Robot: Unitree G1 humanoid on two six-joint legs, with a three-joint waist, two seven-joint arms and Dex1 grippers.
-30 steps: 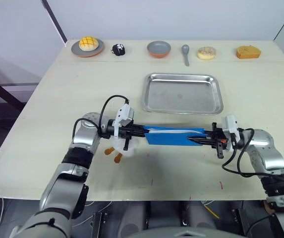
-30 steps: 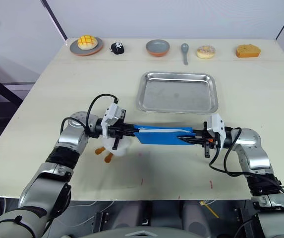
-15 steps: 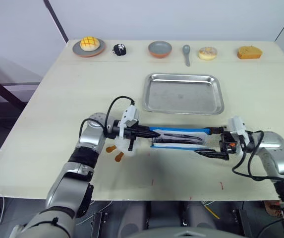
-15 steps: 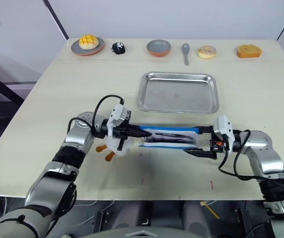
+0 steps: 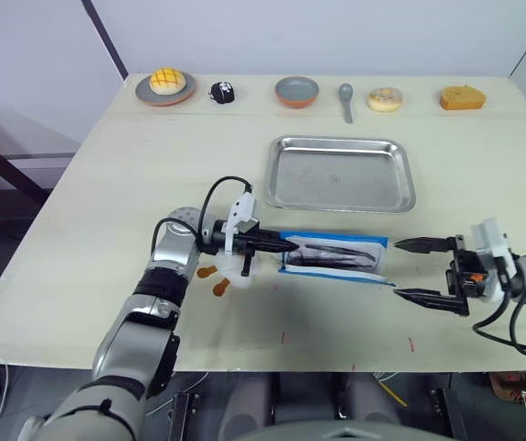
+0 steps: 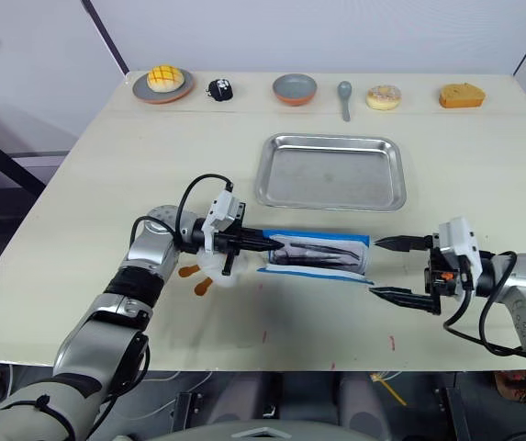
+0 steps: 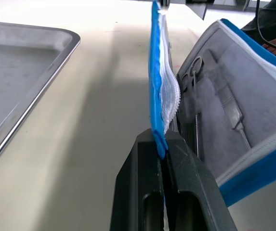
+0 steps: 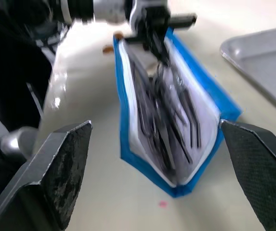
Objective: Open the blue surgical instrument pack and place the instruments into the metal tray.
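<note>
1. The blue surgical instrument pack (image 5: 334,257) is held above the tabletop (image 5: 106,184) just in front of the metal tray (image 5: 340,173), peeled open so its clear inner face shows upward.
2. The instruments (image 8: 164,110), slim dark shapes, remain inside the opened pack; none is in the tray yet.
3. The left gripper (image 7: 161,144) has its jaws pressed together on the pack's blue edge, seemingly to anchor it.
4. The right gripper (image 5: 419,271) hovers off the pack's far end, jaws spread wide and holding nothing, probably ready to grip that end.
5. A white plush toy (image 5: 226,273) sits under the left gripper, beside the pack.
</note>
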